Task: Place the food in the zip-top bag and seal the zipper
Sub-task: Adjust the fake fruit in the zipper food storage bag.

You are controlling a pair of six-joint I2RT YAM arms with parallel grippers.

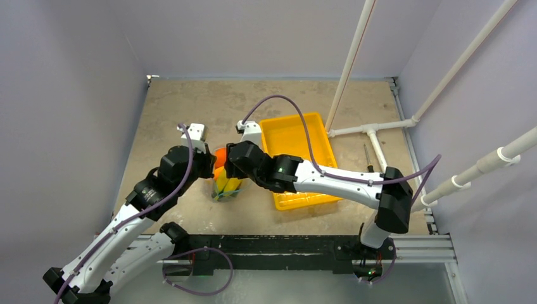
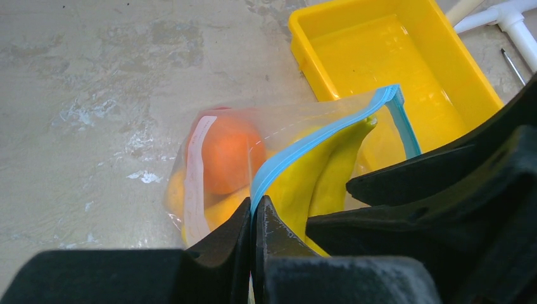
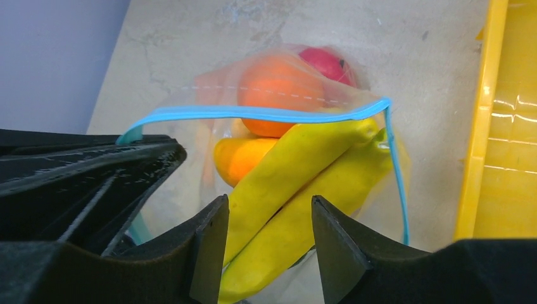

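Though open at the mouth, loaded with food [image 2: 228, 155]: round orange fruit [image 3: 278, 79], red fruit [image 3: 326, 60] behind it, two yellow bananas [image 3: 304, 164] poking up to the zipper [image 3: 253, 114]. As for the zip-top bag [image 1: 227, 187]: upright on the tabletop [image 1: 190, 101], just left of the yellow tray [image 1: 288, 139], between both arms. On the left pincer [image 2: 255, 209], fingers pressed together, clamped on the zipper at one end of the mouth, teal strip running away from the tips. On the right pincer [image 3: 269, 209], fingers spread apart above the mouth, bananas showing in the gap, touching nothing visibly. At the far corner, zipper bent sharply down on the tray side.
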